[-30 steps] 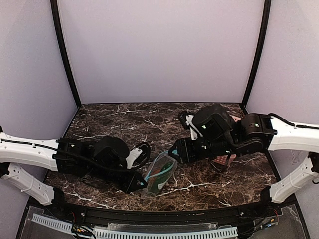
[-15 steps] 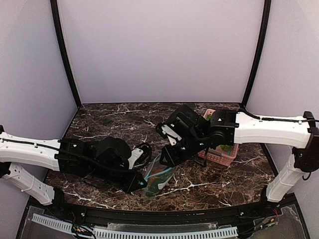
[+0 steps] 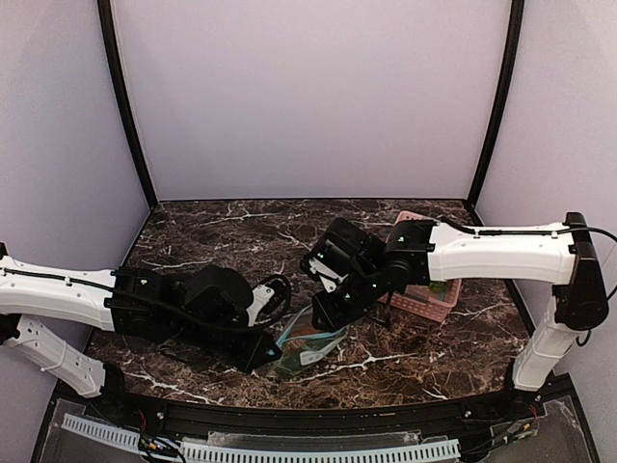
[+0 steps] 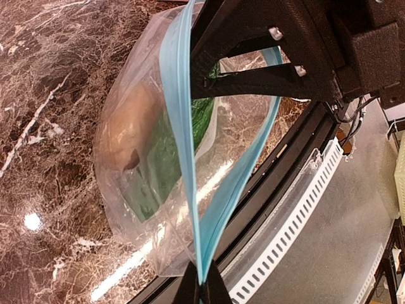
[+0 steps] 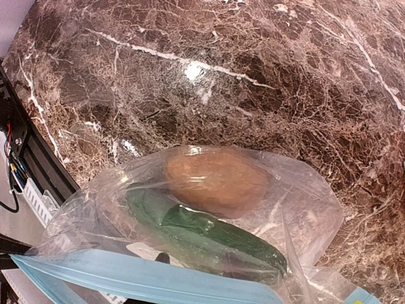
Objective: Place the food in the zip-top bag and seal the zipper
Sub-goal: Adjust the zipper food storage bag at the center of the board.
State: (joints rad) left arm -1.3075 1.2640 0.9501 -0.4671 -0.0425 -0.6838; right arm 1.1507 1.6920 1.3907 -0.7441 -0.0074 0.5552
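Note:
The clear zip-top bag (image 3: 310, 345) lies near the table's front edge. It holds the food: a brown-orange lump (image 5: 215, 180) and a long, smooth dark green vegetable, which also show in the left wrist view (image 4: 161, 171). My left gripper (image 4: 202, 288) is shut on the near end of the teal zipper (image 4: 183, 158). From that pinch the two strips spread apart, so the mouth stands open. My right gripper (image 3: 325, 313) is at the bag's far end. Its black fingers (image 4: 253, 79) meet at one strip. The zipper crosses the bottom of the right wrist view (image 5: 145, 278).
A pink basket (image 3: 424, 297) sits on the right, behind my right forearm. A black cable loop (image 3: 280, 289) lies by my left wrist. The black front rail (image 3: 308, 415) runs just below the bag. Walls close in the back and sides.
My right arm has stretched out and its gripper has moved down and left at the bag's far end. The bag now lies lower and wider. My left arm has stayed put.

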